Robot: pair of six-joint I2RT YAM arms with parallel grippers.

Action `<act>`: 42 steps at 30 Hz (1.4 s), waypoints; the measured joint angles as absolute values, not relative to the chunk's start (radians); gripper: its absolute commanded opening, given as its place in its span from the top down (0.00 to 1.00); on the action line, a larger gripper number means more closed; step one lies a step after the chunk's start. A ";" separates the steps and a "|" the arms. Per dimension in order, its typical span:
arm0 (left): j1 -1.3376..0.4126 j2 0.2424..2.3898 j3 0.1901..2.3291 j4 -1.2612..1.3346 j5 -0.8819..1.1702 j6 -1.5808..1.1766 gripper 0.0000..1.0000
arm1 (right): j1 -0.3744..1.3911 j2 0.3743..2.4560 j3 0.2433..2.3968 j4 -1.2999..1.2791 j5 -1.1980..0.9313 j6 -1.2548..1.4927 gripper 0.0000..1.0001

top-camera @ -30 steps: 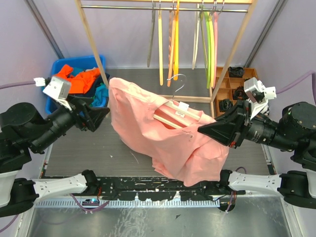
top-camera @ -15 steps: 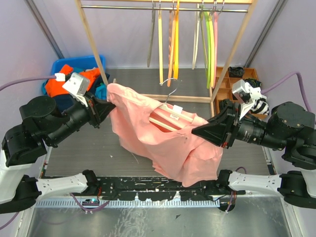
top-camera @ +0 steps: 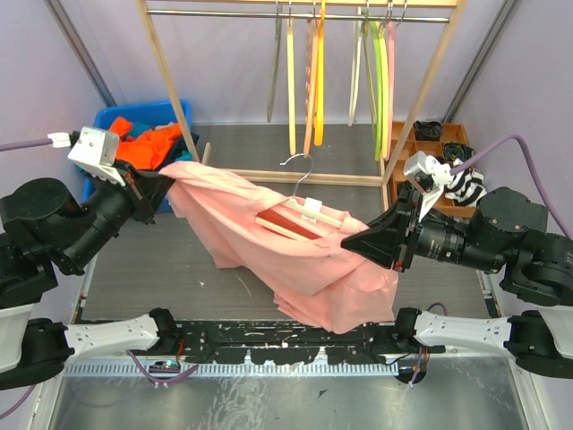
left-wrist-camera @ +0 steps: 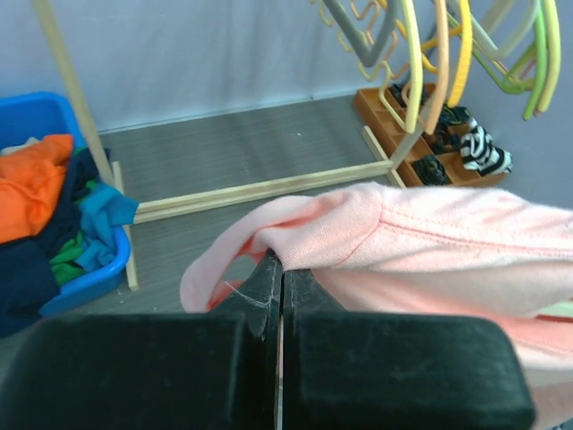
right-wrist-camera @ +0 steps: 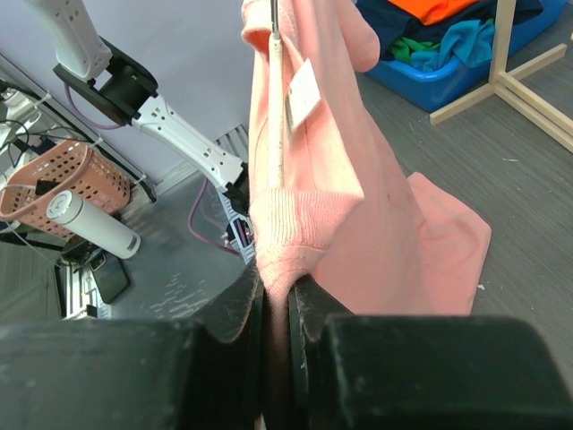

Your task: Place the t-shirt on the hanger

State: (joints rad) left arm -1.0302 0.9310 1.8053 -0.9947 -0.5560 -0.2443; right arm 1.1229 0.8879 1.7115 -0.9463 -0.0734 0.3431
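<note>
The shirt (top-camera: 269,255) hangs stretched above the bench (top-camera: 161,269). The left claw (top-camera: 166,179) is clenched on its 10 o'clock edge and the right claw (top-camera: 346,244) on its 3 o'clock edge. The hanger (top-camera: 282,213) sits partly inside, hook toward 12.

From above, the t-shirt (top-camera: 295,264) hides the hanger's (top-camera: 279,211) ends and the tips of the left tool (top-camera: 166,183). The rack's (top-camera: 166,81) top is cropped.

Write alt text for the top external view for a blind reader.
The left gripper and right gripper stretch a salmon-pink t-shirt between them, a cream hanger showing in its neck opening. Behind, coloured hangers hang on a rail.
</note>
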 measured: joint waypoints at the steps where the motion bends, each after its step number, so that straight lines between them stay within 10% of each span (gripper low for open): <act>1: -1.030 0.931 1.814 -1.002 -0.577 -0.248 1.00 | 1.123 0.888 1.708 -0.948 -0.077 0.343 0.99; 29: -1.031 1.019 1.852 -1.205 -0.871 -0.371 0.99 | 1.122 0.857 1.653 -0.942 -0.174 0.352 0.99; 42: -1.031 0.966 1.844 -1.378 -0.882 -0.500 0.43 | 1.122 0.871 1.653 -0.932 -0.094 0.358 0.99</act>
State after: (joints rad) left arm -1.0306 0.9665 1.8442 -1.3777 -0.8822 -0.4999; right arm 1.1217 0.8715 1.6531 -0.9318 -0.0937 0.3576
